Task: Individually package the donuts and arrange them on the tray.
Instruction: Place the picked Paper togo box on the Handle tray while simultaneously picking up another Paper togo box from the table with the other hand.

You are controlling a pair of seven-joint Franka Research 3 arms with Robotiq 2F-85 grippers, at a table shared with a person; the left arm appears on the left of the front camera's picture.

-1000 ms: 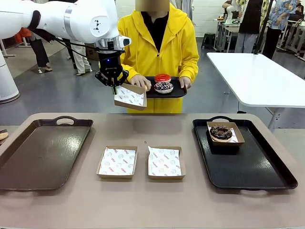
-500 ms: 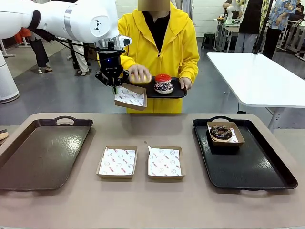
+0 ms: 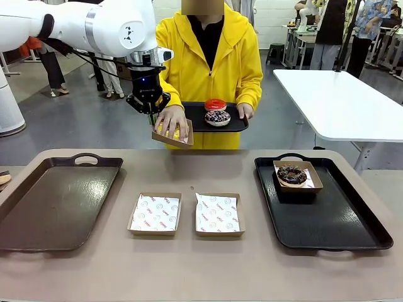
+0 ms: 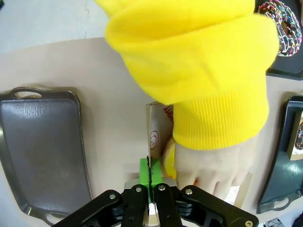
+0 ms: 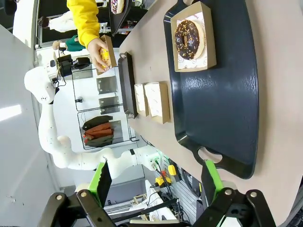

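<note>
My left gripper hangs above the table's far edge, shut on the rim of a paper-lined cardboard box. The person's hand presses a yellow donut into that box. In the left wrist view the green pads pinch the box wall, with the yellow donut under the hand. The person's other hand holds a small black tray carrying a red donut and a sprinkled purple-brown donut. A chocolate donut sits boxed on the black tray. My right gripper is open and holds nothing.
Two paper-lined boxes with nothing in them lie side by side at the table's middle. A brown tray lies at the left. A white table stands behind at the right.
The person's hand lifted the yellow donut off the small black tray and brought it down into the box my left gripper holds. Neither arm moved.
</note>
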